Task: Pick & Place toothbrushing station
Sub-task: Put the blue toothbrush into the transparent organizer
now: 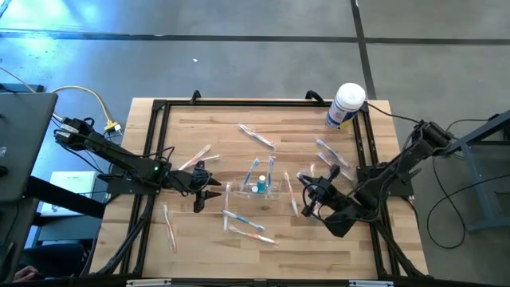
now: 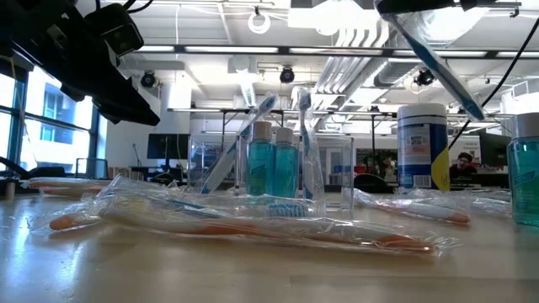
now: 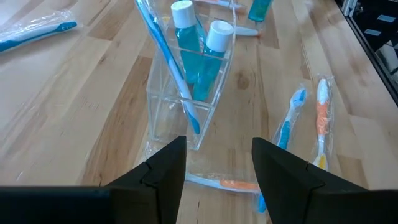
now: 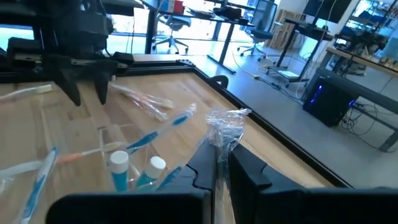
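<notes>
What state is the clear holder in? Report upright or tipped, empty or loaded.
Upright and loaded: the clear holder stands on the table, with two capped teal bottles and two blue toothbrushes inside.

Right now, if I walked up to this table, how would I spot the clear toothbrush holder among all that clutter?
Start at the wooden table and look to its middle, between the two dark arms. There stands the toothbrushing station, a small see-through plastic box. Unlike the wrapped toothbrushes lying flat around it, it holds upright brushes and two teal bottles with white caps, and it is wider than the white canister at the table's far corner.
</notes>
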Motion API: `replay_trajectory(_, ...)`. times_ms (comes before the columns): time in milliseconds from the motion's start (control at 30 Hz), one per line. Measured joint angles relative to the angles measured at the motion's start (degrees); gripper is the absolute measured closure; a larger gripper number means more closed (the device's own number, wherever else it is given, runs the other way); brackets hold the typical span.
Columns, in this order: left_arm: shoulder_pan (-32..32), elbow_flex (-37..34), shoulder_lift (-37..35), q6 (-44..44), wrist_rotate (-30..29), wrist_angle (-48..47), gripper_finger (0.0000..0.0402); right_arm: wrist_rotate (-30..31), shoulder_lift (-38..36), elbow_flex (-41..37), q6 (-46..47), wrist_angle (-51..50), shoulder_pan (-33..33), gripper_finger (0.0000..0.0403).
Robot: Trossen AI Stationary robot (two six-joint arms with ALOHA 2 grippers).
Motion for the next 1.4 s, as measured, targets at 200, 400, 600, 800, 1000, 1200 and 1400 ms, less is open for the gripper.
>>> replay_trajectory(200,0.00,0.00,0.00,0.00,0.01,0.00,0.0225,-4.30,3.54,0.01,-8.94,9.51,-3.07,0.0390)
replay_trajectory(400,0.02,0.00,0.00,0.00,0.03,0.00,0.0225,-9.30,4.95,-0.02,-19.48,20.07,-6.00,0.0390)
replay_trajectory(600,0.02,0.00,0.00,0.00,0.03,-0.02,0.0225,-19.87,4.93,-0.02,-35.00,33.50,-6.77,0.0390)
replay_trajectory(800,0.02,0.00,0.00,-0.04,0.14,-0.02,0.0225,-21.74,4.91,-0.02,-42.64,37.92,-7.07,0.0390)
replay_trajectory(1000,0.00,-0.02,0.00,-0.09,0.14,-0.30,0.0225,-23.95,4.54,-2.91,-41.76,38.58,-9.56,0.0390)
replay_trajectory(1200,0.00,-0.04,0.02,-0.26,0.12,-0.83,0.0225,-23.99,-1.15,-10.32,-39.89,44.53,-10.60,0.0390)
replay_trajectory(1400,0.00,-0.04,0.02,-0.26,0.11,-0.87,0.0225,-31.39,-12.36,-19.25,-41.69,51.83,-11.50,0.0390)
